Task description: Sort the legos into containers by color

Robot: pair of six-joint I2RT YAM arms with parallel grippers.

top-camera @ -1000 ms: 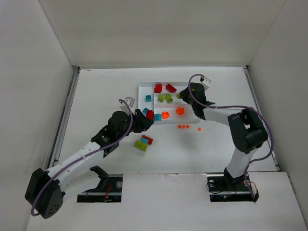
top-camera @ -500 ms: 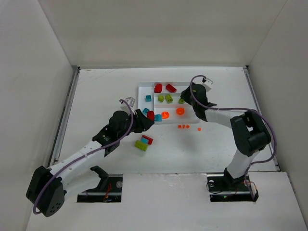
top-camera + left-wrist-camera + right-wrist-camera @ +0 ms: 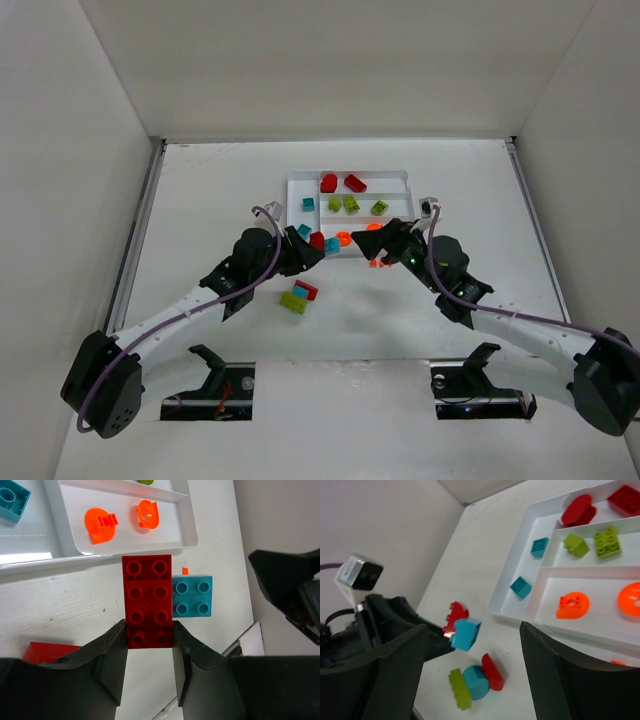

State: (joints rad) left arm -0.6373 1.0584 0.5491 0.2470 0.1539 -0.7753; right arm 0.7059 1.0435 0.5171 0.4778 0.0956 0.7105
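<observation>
The right arm has swung back from the tray (image 3: 408, 178), leaving a green brick (image 3: 380, 207) inside. Its gripper (image 3: 375, 243) is spread wide and empty. The left gripper (image 3: 148, 635) clamps a red brick (image 3: 148, 600) at the tray's 7 o'clock corner, a teal brick (image 3: 192, 596) touching its 3 o'clock side. The next move is probably the right gripper taking hold of the teal brick.

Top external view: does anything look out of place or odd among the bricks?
Yes: outside the tray, on the table, a lime, teal and red clump sits pressed together, colours mixed; a tiny orange bit also lies loose there.
</observation>
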